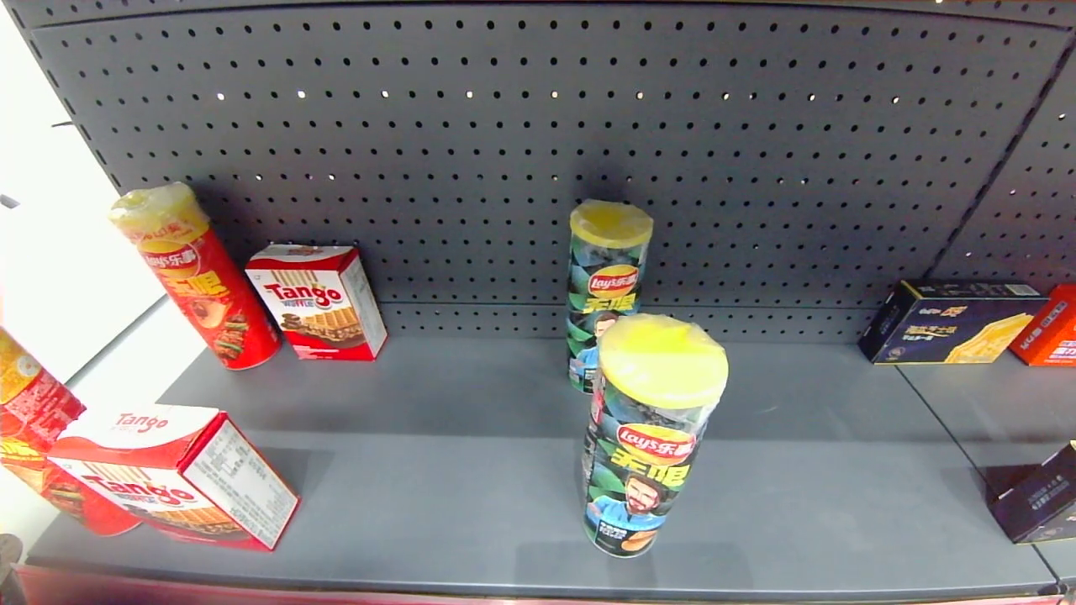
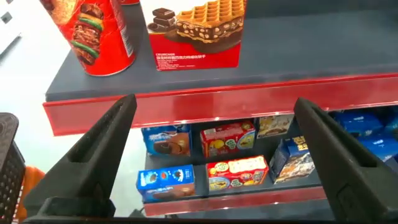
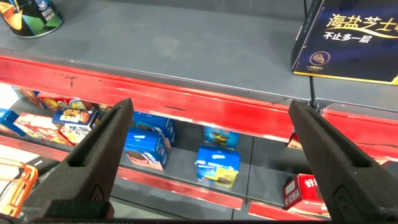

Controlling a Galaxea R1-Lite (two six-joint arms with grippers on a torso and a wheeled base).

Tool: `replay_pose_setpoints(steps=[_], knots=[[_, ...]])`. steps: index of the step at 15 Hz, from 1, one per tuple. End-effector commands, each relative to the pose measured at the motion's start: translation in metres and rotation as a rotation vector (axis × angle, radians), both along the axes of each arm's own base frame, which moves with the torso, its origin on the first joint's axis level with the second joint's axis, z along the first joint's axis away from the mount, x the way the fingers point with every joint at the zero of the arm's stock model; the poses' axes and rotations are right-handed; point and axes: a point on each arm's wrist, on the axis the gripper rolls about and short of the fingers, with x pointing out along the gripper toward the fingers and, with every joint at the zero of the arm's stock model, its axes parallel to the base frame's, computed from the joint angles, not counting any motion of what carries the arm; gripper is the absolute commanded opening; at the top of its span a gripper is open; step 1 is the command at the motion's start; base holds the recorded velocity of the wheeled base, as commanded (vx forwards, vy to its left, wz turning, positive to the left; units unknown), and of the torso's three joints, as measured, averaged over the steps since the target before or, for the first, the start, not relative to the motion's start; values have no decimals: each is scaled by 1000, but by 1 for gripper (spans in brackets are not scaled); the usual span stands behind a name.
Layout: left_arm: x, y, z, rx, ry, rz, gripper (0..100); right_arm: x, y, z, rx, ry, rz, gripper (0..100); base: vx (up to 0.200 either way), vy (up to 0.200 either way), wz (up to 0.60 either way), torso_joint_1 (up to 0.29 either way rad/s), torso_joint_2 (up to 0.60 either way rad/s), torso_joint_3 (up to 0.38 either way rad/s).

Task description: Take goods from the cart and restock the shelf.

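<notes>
Two green chip cans with yellow lids stand upright on the grey shelf [image 1: 471, 470]: one near the front [image 1: 647, 437], one behind it by the pegboard [image 1: 607, 286]. At the left are a red chip can [image 1: 197, 277], a red wafer box [image 1: 319, 301], and at the front left a second wafer box [image 1: 176, 479] and red can [image 1: 29, 403]. My left gripper [image 2: 214, 165] is open and holds nothing, below the shelf's red front edge [image 2: 217, 102]. My right gripper [image 3: 208, 165] is open too, in front of the red edge [image 3: 186, 93], with nothing between its fingers.
Dark blue boxes [image 1: 954, 322] [image 1: 1038, 496] and an orange box [image 1: 1051, 328] stand at the right of the shelf. A lower shelf holds several blue and red snack boxes [image 2: 233, 171] [image 3: 149, 143]. A dark box [image 3: 351, 37] rests on the shelf near my right gripper.
</notes>
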Motion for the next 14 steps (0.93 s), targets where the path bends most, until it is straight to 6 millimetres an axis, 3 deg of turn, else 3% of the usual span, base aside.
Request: replay_pose_setpoints(steps=[1, 3, 5, 6, 7, 8, 10, 14], knots=[[0, 0, 0, -1, 7, -1, 100, 0, 0, 0, 0, 0, 25, 100, 0, 0, 0, 0, 0, 0], [0, 0, 0, -1, 7, -1, 100, 0, -2, -1, 3, -9, 112, 100, 0, 0, 0, 0, 0, 0], [0, 0, 0, -1, 5, -1, 100, 1, -2, 0, 8, 9, 67, 100, 0, 0, 0, 0, 0, 0], [0, 0, 0, -2, 4, 5, 100, 1, -3, 18, 42, -20, 60, 100, 0, 0, 0, 0, 0, 0], [1, 0, 0, -2, -1, 13, 100, 7, -1, 77, 128, -29, 53, 100, 0, 0, 0, 0, 0, 0], [1, 0, 0, -2, -2, 11, 100, 24, 5, 101, 175, 69, 52, 100, 0, 0, 0, 0, 0, 0], [1, 0, 0, -2, -2, 11, 100, 31, 9, 114, 114, 63, 123, 100, 0, 0, 0, 0, 0, 0], [1, 0, 0, -4, -2, 11, 100, 84, 47, 128, 7, 189, 427, 100, 0, 0, 0, 0, 0, 0]])
